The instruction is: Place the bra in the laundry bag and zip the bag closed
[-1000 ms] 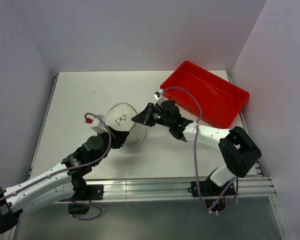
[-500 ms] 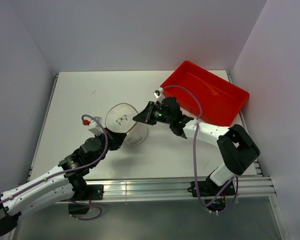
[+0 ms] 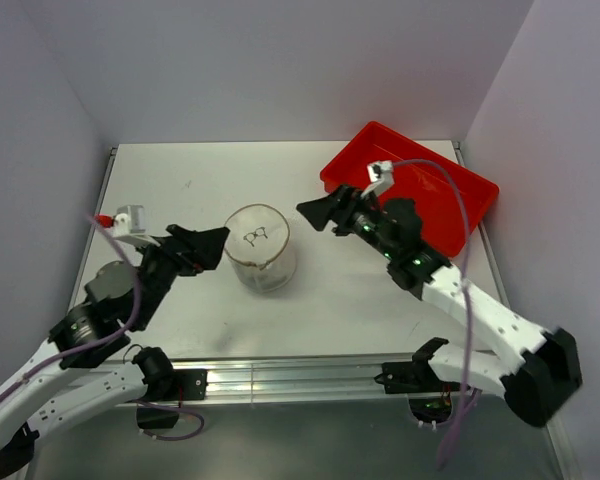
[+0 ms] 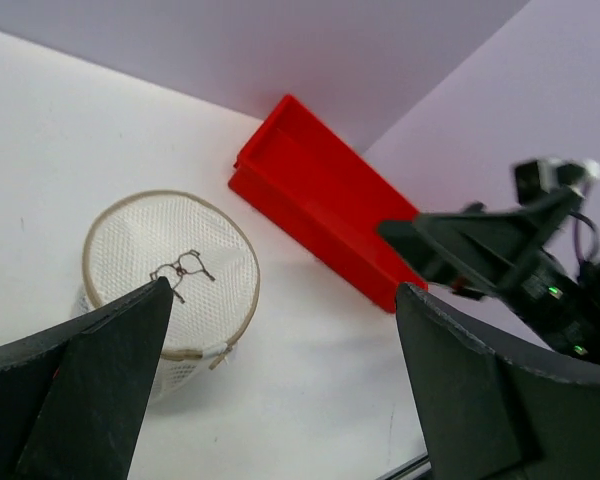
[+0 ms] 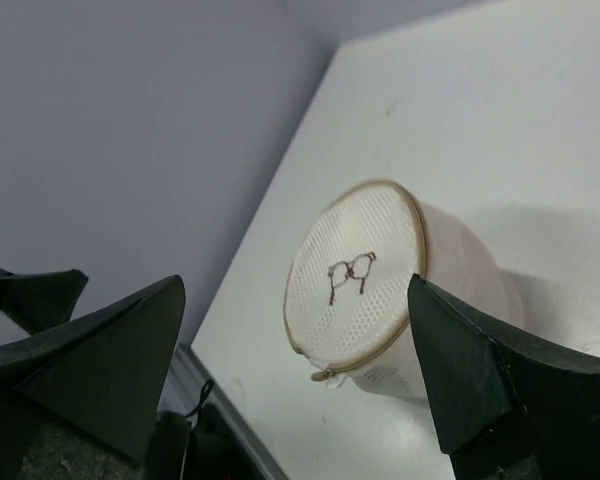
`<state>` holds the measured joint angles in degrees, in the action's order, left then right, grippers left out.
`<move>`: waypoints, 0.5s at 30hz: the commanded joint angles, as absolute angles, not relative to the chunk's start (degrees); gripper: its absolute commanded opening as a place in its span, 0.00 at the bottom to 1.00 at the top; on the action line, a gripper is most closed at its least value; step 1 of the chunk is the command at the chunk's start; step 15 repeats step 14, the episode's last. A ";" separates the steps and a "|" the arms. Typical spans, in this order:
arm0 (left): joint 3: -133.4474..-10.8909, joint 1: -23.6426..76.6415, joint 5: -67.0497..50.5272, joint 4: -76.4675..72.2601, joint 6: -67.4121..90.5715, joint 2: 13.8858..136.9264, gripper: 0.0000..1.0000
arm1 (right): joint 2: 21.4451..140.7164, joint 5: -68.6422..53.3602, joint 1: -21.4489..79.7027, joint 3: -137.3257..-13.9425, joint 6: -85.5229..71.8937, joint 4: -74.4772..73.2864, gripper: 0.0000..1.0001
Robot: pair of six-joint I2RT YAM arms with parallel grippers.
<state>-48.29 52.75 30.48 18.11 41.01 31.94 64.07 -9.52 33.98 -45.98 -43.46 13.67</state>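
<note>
The laundry bag (image 3: 261, 247) is a whitish mesh cylinder with a tan rim and stands free on the table, its round lid tilted up. A small bra emblem marks the lid (image 5: 352, 272). The zip runs shut round the rim to a small pull (image 5: 324, 375). The bra itself is hidden. My left gripper (image 3: 212, 243) hovers just left of the bag, open and empty, the bag (image 4: 170, 268) showing beyond its left finger. My right gripper (image 3: 311, 212) is open and empty to the bag's right, and its wrist view looks down on the lid between its fingers.
A red plastic tray (image 3: 477, 184) sits at the back right of the table, right behind my right arm; its long wall (image 4: 320, 215) also shows in the left wrist view. Grey walls close in the table on three sides.
Both grippers were shut at the bag's rim and have opened and let go. The left arm drew back to the left, the right arm up and to the right. The bag stands alone.
</note>
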 commanded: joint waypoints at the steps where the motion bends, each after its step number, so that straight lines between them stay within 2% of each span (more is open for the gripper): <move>1: -52.46 53.00 33.22 25.04 36.13 29.19 0.99 | 52.15 -1.07 34.19 -43.69 -37.45 8.19 1.00; 8: -55.28 53.00 34.28 28.65 33.49 25.05 0.99 | 30.79 15.01 34.10 -40.43 -32.26 -1.04 1.00; 15: -50.63 53.00 32.44 25.23 32.79 22.41 0.99 | 29.79 15.30 34.01 -38.76 -33.13 -3.78 1.00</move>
